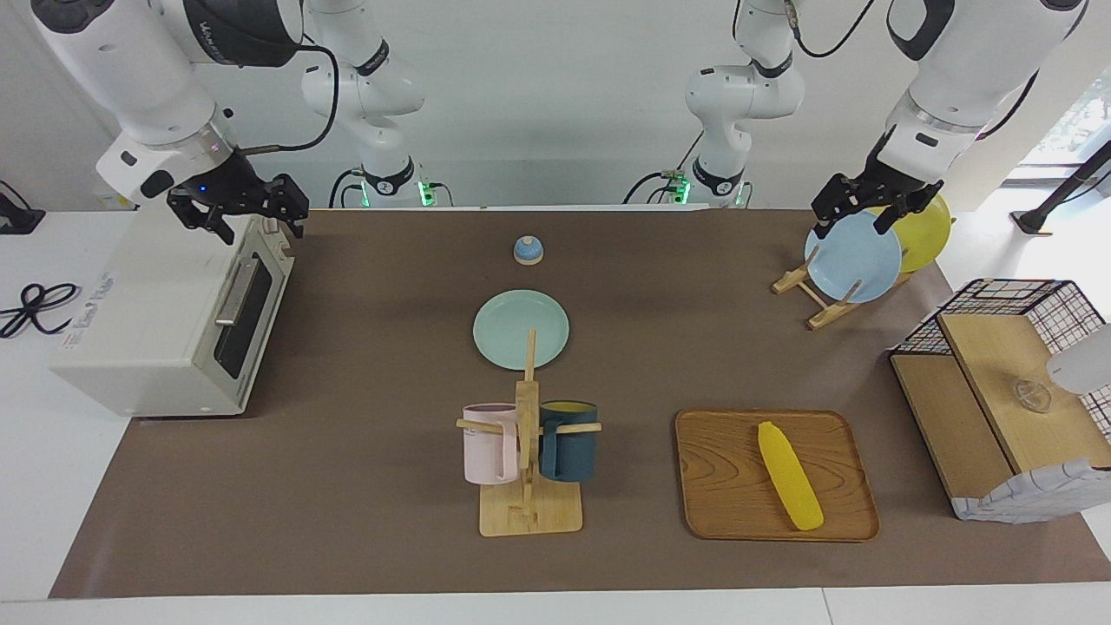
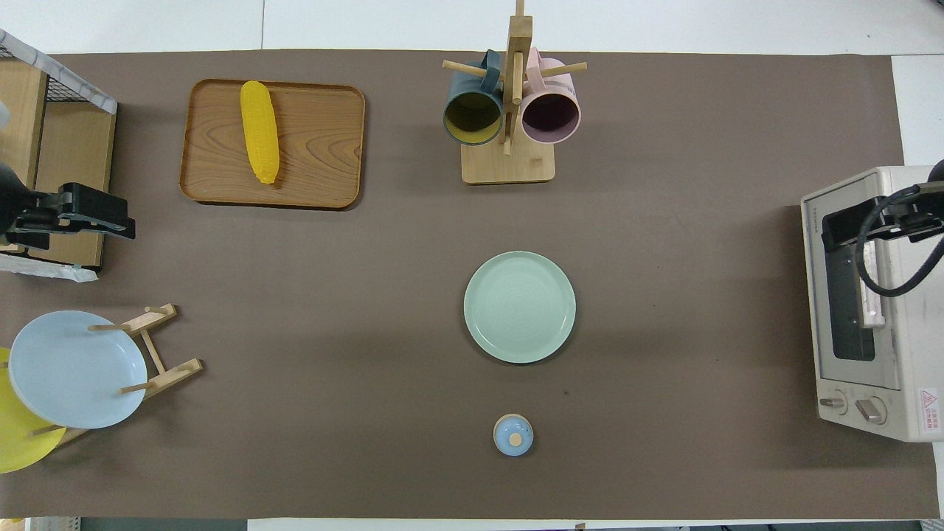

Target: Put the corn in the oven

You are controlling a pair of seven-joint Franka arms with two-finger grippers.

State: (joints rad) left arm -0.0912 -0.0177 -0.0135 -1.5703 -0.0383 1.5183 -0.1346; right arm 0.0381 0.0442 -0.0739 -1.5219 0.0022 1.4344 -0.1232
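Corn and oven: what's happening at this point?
Nothing is being handled yet. The corn lies on the wooden tray, and the oven door is closed. The right pincer hangs open over the oven; the left pincer hangs open near the plate rack.

The boxy cream-white toaster oven (image 1: 169, 317) stands at the right arm's end of the worktop (image 1: 364, 486), directly under the right end effector (image 1: 239, 208). The left end effector (image 1: 872, 208) hangs near the pale blue plate (image 1: 852, 258) leaning in a wooden rack (image 1: 816, 299). The bright yellow corn cob (image 1: 789, 475) lies on a wooden tray (image 1: 720, 486), farther from the robots than that rack and well apart from both end effectors. Whether the oven door is fully closed is hard to judge.
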